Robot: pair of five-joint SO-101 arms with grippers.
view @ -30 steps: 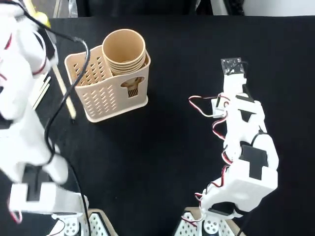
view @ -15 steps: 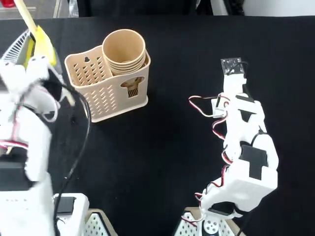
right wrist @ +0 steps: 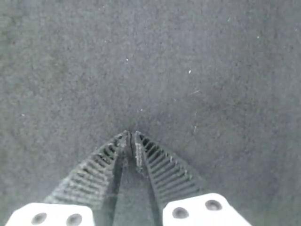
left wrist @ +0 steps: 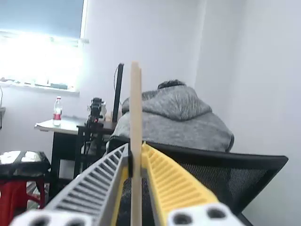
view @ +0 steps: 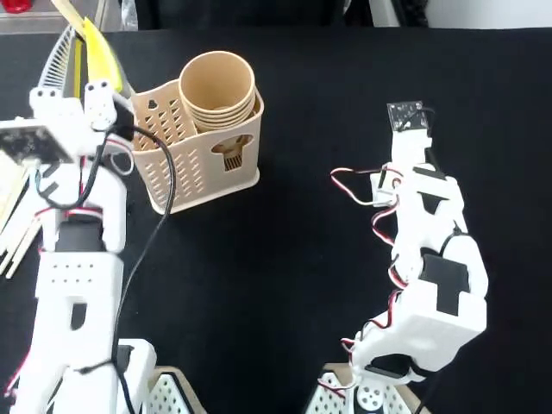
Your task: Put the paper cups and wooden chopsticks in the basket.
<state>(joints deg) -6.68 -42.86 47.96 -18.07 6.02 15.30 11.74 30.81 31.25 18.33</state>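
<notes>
Your left fingers (left wrist: 167, 172) are clamped on one wooden chopstick (left wrist: 136, 103), and it's up off the counter (view: 285, 259) now, raised at the upper left of the high view, just left of the basket (view: 207, 172). A second ago that arm was already up there with the stick. Paper cups (view: 217, 86) sit stacked in the basket. Your right fingers (right wrist: 160, 165) stay pinched shut on nothing. Next job, I'd say: swing that stick over the rim.

Beige slotted basket (view: 203, 168), tan paper cups (view: 217, 86), black table (view: 293, 103), pale chopstick (left wrist: 136, 117); left pincer (left wrist: 135, 146) yellow and, seemingly, grey.
</notes>
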